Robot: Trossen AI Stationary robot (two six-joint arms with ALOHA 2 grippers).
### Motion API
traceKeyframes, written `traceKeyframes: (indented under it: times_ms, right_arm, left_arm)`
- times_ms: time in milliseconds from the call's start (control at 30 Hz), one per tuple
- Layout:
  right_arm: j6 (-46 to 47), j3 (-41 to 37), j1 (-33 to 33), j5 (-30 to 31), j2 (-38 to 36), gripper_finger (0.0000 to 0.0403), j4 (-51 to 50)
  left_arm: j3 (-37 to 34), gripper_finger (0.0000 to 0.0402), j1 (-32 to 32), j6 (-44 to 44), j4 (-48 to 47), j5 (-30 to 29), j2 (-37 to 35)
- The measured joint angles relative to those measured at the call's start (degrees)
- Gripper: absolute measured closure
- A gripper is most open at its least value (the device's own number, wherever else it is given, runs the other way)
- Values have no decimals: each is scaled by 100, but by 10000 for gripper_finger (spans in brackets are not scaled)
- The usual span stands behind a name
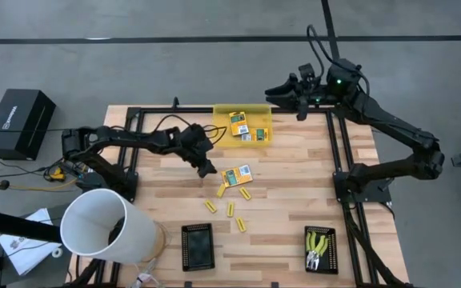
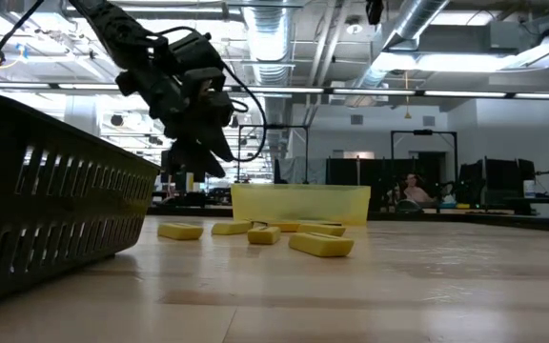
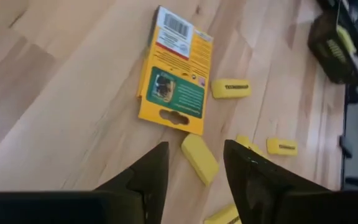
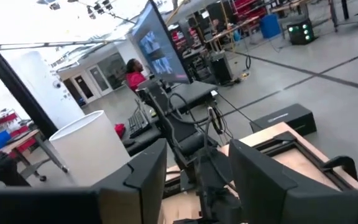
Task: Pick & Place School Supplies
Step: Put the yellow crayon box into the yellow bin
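Near the middle of the table: left gripper (image 1: 206, 169) hangs over the wood, dark fingers apart with nothing between them, clear of the surface in the low view.
Under it: a flat printed box (image 3: 176, 73), yellow card with a green panel, a barcode and a hang-hole slot, lying face up just beside the fingertips.
Closest stick: one short chunky yellow stick (image 3: 200, 158) lies between the spread fingers in the left wrist view, matte and blocky, not touching them as far as I can see.
Other sticks: a loose scatter of yellow sticks (image 1: 231, 210) on the planks in front of the box, well apart from each other, some with dark print on the side.
Yellow bin (image 1: 223, 128): translucent plastic rectangle at the back edge of the table, with a few more printed boxes (image 1: 240, 122) lying flat inside.
Right gripper (image 1: 300, 108): up off the table at the back right corner, near the bin; fingers parted, empty.
Tray with tools (image 1: 330, 236): black rectangular tray at the front right, holding the hand tools (image 1: 318, 246) with yellow-green handles, piled together.
Other tray (image 1: 185, 254): black, slotted sides, front centre.
Table (image 1: 294, 192): pale wood planks with visible grain, inside a black metal frame.
White cylinder (image 1: 106, 226): big smooth tube at the front left corner.
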Motion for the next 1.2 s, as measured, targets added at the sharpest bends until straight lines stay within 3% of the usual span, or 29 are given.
traceKeyframes:
  times_ms: [200,700,1200]
  right_arm:
    - [-104,0,63,-17,-4,216,7]
    - [-104,0,63,-110,-7,209,38]
    - [-102,0,61,-126,-7,211,99]
  left_arm:
    - [-270,241,0,-700,369,-67,117]
    - [-305,242,-64,-1394,1652,8,1410]
    - [-301,254,-179,-1708,2110,-197,1584]
